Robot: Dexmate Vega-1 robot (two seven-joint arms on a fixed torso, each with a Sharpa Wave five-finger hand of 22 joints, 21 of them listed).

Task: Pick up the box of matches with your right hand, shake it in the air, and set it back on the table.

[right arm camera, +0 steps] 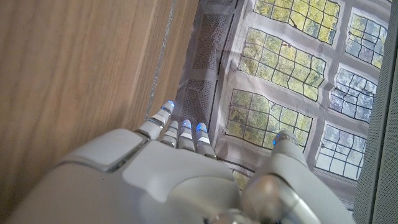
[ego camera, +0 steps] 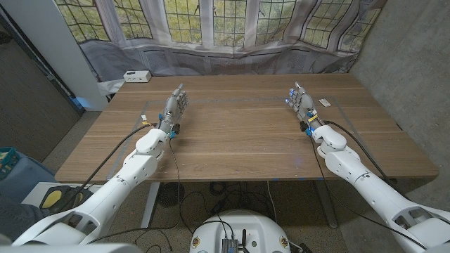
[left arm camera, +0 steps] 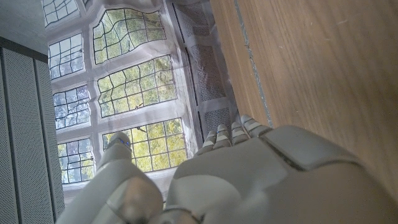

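Note:
A small pale matchbox [ego camera: 324, 102] lies on the wooden table [ego camera: 239, 133] near the far right, just to the outer side of my right hand [ego camera: 301, 102]. That hand hovers edge-down with fingers stretched toward the window, holding nothing and a little apart from the box. My left hand [ego camera: 174, 107] hovers the same way above the table's left side, also holding nothing. In the right wrist view, the back of my right hand [right arm camera: 168, 180] reaches above the wood [right arm camera: 74, 62]. The left wrist view shows my left hand [left arm camera: 249, 180] above the table [left arm camera: 323, 62].
A white box [ego camera: 136, 76] sits on the table's far left corner. A grey curtain [ego camera: 232, 60] and leaded windows [ego camera: 204, 21] run behind the far edge. A thin line [ego camera: 232, 100] crosses the tabletop between the hands.

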